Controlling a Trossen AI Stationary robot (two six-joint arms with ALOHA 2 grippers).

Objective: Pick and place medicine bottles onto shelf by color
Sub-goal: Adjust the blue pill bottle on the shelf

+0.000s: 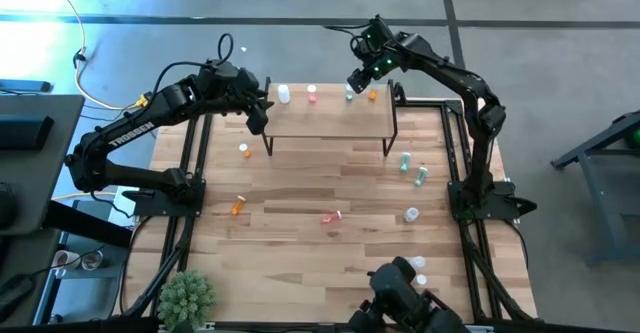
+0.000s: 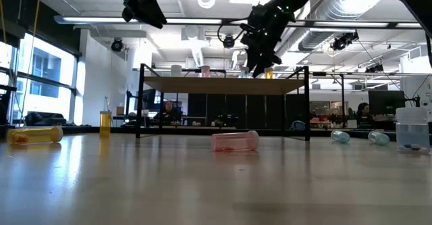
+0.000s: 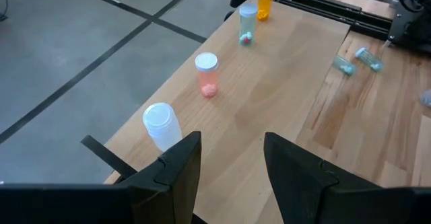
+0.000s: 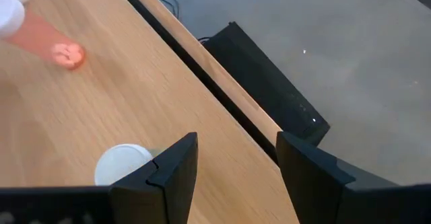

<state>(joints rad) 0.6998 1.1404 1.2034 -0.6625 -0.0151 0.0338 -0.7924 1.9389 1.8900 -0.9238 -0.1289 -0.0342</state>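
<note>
Bottles of thin translucent plastic with small white caps are the goods here, and four already stand upright in a row along the back edge of the small light-wood shelf [image 1: 330,118] on black metal legs: a clear white bottle [image 1: 284,94], a pink-red bottle [image 1: 312,93], a green-tinted bottle [image 1: 349,93] and an orange bottle [image 1: 372,94]. The rest are loose on the wooden desk [image 1: 300,188]: a pink-red one lying on its side [image 2: 235,140] near the middle, two orange ones to the left, two green ones lying down and clear ones to the right. The right end effector [image 1: 362,76] hovers just above the green-tinted bottle on the shelf, its fingers spread with nothing between them in the right wrist view; that bottle's white cap [image 4: 122,164] shows beside one finger. The left end effector [image 1: 258,116] hangs by the shelf's left end, partly open and empty. Such vials look very light, stiff and smooth, so they should roll or tip at a nudge; a gentle pinch across the cylinder's middle looks safest, squared to its axis for those lying down
</note>
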